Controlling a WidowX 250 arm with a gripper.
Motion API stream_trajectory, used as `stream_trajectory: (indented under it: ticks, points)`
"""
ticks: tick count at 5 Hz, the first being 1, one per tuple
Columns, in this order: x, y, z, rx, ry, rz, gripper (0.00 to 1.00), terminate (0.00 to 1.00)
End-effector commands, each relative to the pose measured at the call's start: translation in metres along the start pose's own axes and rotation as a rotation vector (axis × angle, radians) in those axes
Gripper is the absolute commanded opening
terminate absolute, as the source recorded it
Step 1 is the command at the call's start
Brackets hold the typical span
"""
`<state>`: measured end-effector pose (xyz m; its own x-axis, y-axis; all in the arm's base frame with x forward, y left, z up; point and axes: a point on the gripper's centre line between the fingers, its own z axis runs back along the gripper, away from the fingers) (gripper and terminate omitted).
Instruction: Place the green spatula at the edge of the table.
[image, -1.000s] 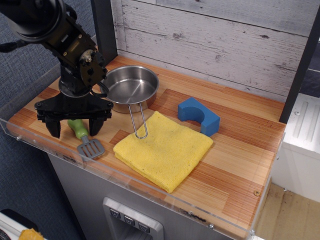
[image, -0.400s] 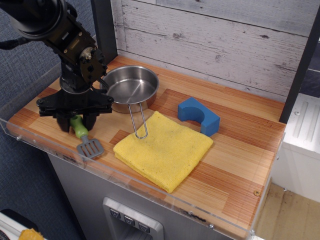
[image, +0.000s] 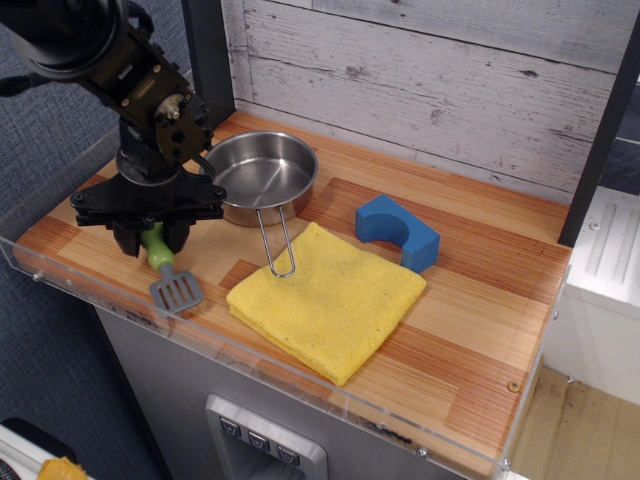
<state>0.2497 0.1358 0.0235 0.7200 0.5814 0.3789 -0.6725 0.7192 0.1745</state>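
Note:
The green spatula (image: 168, 275) has a light-green handle and a grey slotted blade. It sits at the front left of the wooden table (image: 480, 300), its blade close to the clear front rim. My black gripper (image: 151, 240) hangs over the handle with its fingers closed on it. The blade looks slightly lifted or tilted; I cannot tell whether it touches the wood. The upper part of the handle is hidden between the fingers.
A steel pan (image: 262, 175) with a wire handle stands to the right of my gripper. A yellow cloth (image: 325, 298) lies in the middle, a blue block (image: 397, 231) behind it. A clear acrylic rim (image: 260, 350) runs along the front. A dark post (image: 207, 55) stands at the back left.
My gripper's fingers were spread wide around the handle, then came together on it. The spatula has shifted slightly left, its blade a bit raised.

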Motion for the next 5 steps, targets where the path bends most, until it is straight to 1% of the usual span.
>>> stream_trajectory:
  ticks: [1,2,3,4,5]
  points:
    - [0.018,0.013,0.025,-0.021,-0.071,0.033,0.0,0.0]
    - [0.03,0.016,0.041,-0.036,-0.116,0.038,0.0,0.0]
    - [0.042,0.017,0.06,-0.067,-0.166,0.05,0.0,0.0]
    - [0.055,0.014,0.077,-0.105,-0.203,0.054,0.0,0.0]
    - [0.056,-0.003,0.088,-0.15,-0.207,0.007,0.0,0.0]
